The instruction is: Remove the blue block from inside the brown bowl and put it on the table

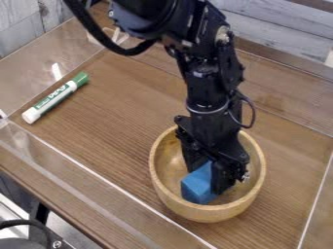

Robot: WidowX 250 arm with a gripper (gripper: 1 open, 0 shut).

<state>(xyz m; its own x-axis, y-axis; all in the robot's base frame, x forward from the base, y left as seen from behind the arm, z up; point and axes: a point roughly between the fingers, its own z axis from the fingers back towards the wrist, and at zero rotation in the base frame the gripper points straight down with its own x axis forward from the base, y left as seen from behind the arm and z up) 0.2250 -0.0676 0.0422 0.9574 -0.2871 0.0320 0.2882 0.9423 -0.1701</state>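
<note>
The blue block [198, 185] lies inside the brown bowl [166, 183] at the front right of the table [117, 126]. My gripper [208, 178] reaches straight down into the bowl, its black fingers standing on either side of the block and close against it. The block still rests on the bowl's floor. The fingers hide part of the block's top and far side.
A green and white marker [55, 96] lies at the left of the table. Low clear acrylic walls [26, 146] edge the tabletop, and the front wall runs close to the bowl.
</note>
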